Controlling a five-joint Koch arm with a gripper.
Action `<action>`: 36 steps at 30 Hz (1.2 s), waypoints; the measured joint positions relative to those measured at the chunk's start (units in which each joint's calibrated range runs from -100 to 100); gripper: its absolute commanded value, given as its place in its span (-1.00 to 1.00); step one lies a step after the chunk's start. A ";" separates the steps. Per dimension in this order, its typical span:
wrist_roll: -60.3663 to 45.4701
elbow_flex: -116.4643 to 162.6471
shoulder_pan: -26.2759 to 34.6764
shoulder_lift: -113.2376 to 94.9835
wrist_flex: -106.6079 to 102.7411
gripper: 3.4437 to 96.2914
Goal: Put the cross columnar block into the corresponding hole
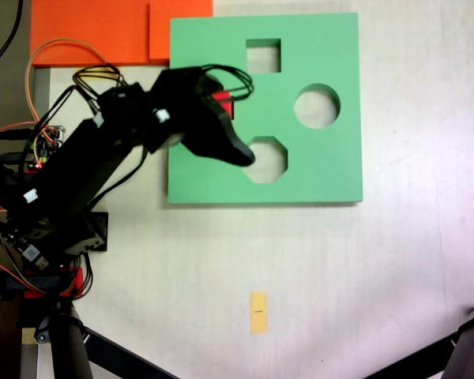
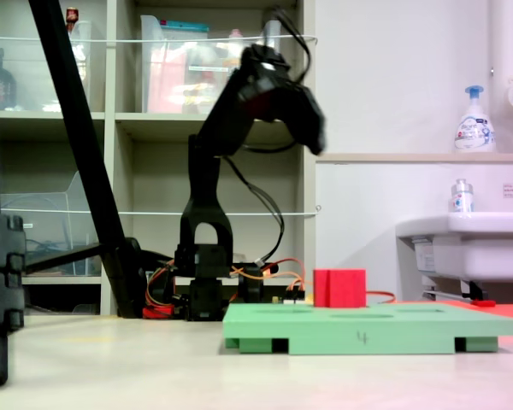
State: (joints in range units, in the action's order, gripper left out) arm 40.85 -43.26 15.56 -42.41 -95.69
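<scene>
From above, in the first exterior view, you see the green foam board (image 1: 332,170) lying flat on the pale table (image 1: 355,276), with a square cutout (image 1: 263,55), a round cutout (image 1: 317,106) and an octagonal cutout (image 1: 265,160) all open. A plus-shaped cutout does not show; it may lie under the arm, toward the first exterior view's left side of the board, but you cannot confirm that. The cross columnar block (image 1: 223,103) appears only as a sliver of red at the edge of the black gripper (image 1: 221,134), which is blurred and hangs over the board's left half. Whether its jaws are spread or closed you cannot tell from above.

Across the table, in the second exterior view, the block (image 2: 340,288) is standing on the board (image 2: 368,329), its red body rising well clear of the top face, toward the back edge. The gripper (image 2: 308,120) is high in the air, well apart from the block, the arm bent over at the elbow with the head tipped downward toward the board. It carries nothing you can see; its opening is too blurred to judge.

Judging from this, the block sits at or partly in a hole but may not be pressed fully home. If it is seated, only the retreat is left.
</scene>
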 measured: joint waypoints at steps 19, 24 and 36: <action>-24.27 73.79 -16.75 -22.98 61.28 0.03; -29.26 110.24 -16.80 -29.14 107.00 0.02; -35.75 142.68 -14.80 -36.66 126.28 -0.04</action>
State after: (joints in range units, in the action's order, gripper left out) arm 5.10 99.41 0.76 -79.07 30.59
